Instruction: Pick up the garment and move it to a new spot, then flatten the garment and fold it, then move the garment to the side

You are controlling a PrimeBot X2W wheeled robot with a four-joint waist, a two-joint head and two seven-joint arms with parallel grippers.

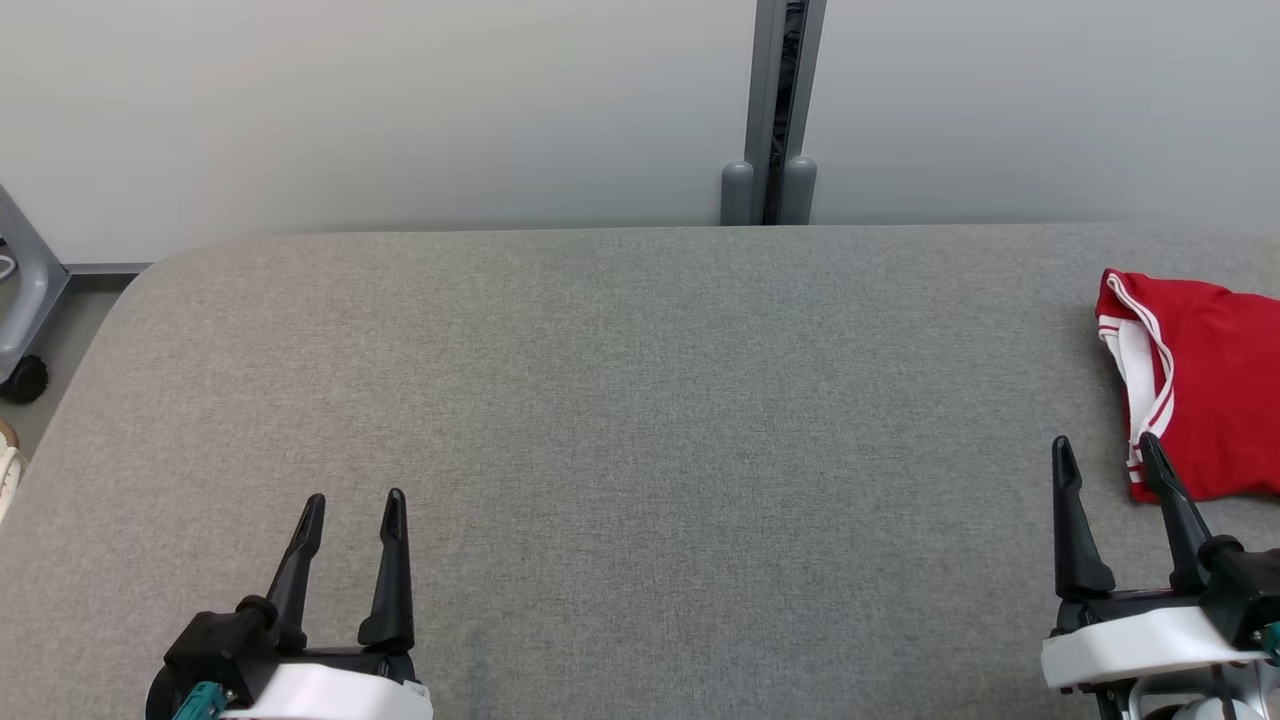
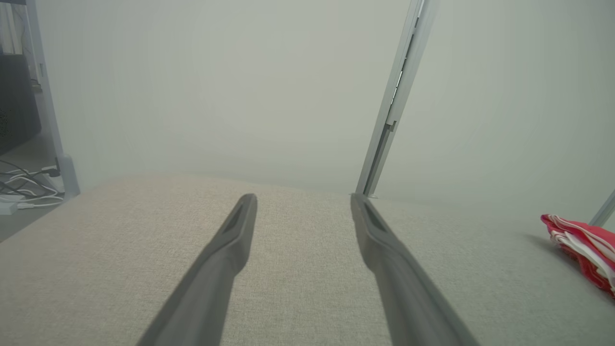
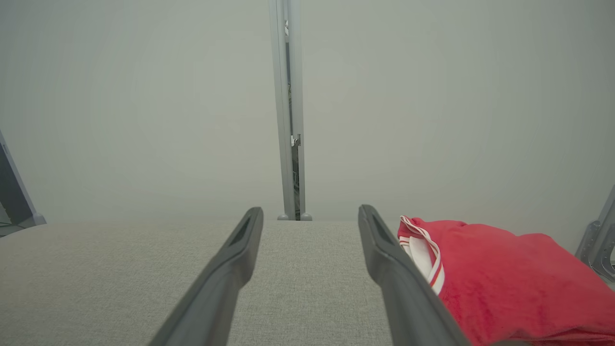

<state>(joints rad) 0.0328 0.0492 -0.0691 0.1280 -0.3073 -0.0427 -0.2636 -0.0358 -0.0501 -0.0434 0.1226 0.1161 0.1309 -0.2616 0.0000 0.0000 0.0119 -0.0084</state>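
Left gripper: we see its long dark fingers spread wide, empty, above near-left of grey fabric-covered table.
Right gripper: also wide, empty, above table's near-right.
Red white-trimmed cloth garment: lies at table's right edge.

From the head we look forward and down over the table toward the wall. Our two wrist cameras sit low, near its top, facing that same wall. All three views share the post and the garment at the right.
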